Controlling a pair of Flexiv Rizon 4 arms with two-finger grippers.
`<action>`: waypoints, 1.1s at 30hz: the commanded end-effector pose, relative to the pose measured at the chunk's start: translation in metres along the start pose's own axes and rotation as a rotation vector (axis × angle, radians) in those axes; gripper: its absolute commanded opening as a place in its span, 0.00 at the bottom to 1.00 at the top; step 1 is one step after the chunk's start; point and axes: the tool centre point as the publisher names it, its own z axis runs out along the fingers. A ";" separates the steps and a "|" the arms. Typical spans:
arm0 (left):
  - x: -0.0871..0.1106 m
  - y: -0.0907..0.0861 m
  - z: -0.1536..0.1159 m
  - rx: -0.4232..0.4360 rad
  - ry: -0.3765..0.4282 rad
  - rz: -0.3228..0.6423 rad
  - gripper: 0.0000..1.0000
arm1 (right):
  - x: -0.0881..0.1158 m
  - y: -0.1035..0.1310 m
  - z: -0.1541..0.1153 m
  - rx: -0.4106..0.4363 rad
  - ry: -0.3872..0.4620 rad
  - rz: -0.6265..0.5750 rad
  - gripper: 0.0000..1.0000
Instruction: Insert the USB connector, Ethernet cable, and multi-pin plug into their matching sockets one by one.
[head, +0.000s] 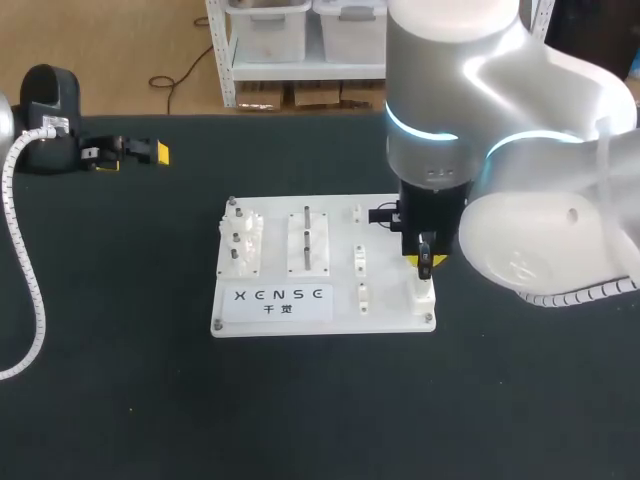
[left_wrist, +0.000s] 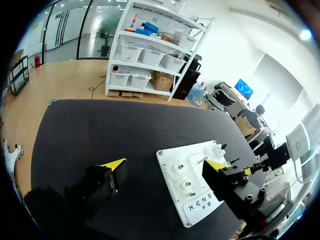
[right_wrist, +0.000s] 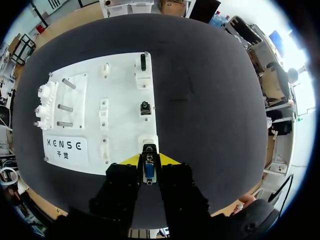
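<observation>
- The right gripper (right_wrist: 149, 161) has its fingers pressed from both sides on a small grey multi-pin plug with a blue face (right_wrist: 148, 170), directly over the white socket block (right_wrist: 148, 141) at the near right corner of the flat white plastic board (right_wrist: 120, 100).
- The left gripper (left_wrist: 165, 164) is spread wide and holds nothing, well apart from the board.

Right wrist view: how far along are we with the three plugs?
Two look done: black plugs fill the far socket and the middle socket. In hand: the right claw grips the multi-pin plug at the near socket. To do: seating it. The left claw is open, empty.
</observation>
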 end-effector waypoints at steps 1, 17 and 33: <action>0.000 0.000 0.000 0.000 0.000 0.000 1.00 | 0.003 -0.003 0.007 -0.019 0.003 0.007 0.00; 0.000 0.000 0.000 0.000 0.000 0.000 1.00 | 0.005 -0.002 0.008 -0.027 0.000 0.006 0.00; 0.000 0.000 0.000 0.000 0.000 0.000 1.00 | 0.006 -0.004 0.017 -0.028 0.038 0.029 0.00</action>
